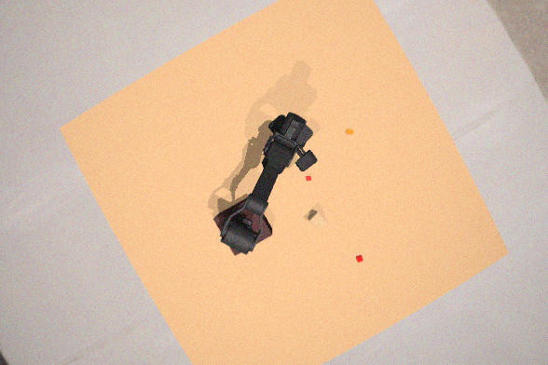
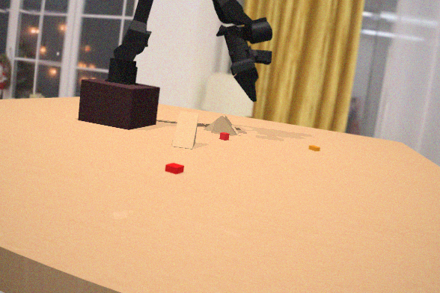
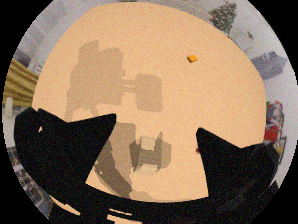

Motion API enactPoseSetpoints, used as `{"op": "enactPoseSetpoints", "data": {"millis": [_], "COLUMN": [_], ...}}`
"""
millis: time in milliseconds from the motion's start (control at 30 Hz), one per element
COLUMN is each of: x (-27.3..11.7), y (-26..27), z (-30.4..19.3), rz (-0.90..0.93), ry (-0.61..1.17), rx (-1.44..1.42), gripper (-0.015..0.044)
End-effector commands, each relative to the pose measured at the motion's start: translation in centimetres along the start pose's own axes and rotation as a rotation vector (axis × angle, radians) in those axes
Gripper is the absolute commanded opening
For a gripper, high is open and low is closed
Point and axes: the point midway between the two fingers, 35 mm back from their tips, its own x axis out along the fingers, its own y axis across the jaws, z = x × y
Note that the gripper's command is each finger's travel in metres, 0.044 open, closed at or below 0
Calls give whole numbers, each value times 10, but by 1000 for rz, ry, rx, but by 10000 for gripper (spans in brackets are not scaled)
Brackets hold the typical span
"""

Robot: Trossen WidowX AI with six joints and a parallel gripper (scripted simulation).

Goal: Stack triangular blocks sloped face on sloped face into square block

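One pale triangular block (image 2: pixel 185 131) (image 1: pixel 317 219) stands on the table, tall and narrow, a pale face toward the exterior camera. The other triangular block (image 2: pixel 221 126) (image 3: pixel 149 156) lies low on the table with a ridge upward, behind the small red cube in the exterior view. It is in the gripper's shadow in the wrist view and hidden under the arm in the top view. The two blocks are apart. My gripper (image 2: pixel 256 100) (image 3: pixel 158 125) is open and empty, raised above the table, up and to the right of the low block in the exterior view. It touches neither block.
A small red cube (image 1: pixel 308 178) (image 2: pixel 224 136) sits near the low block. A red block (image 1: pixel 359 259) (image 2: pixel 174 168) lies nearer the exterior camera. A small orange block (image 1: pixel 349 131) (image 2: pixel 314 148) (image 3: pixel 192 58) lies farther out. The arm's dark base box (image 2: pixel 116 105) stands left of the blocks.
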Motion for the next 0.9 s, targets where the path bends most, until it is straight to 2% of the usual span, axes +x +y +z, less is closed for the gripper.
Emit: {"op": "enactPoseSetpoints", "data": {"millis": [0, 267, 533, 867], "x": [10, 18, 10, 15], "y": [1, -5, -14, -14], "z": [5, 6, 6, -1], "rz": [1, 21, 65, 73], "ry": [177, 562, 938, 976], "rx": [-18, -4, 73, 80], "gripper": [440, 440, 440, 440]}}
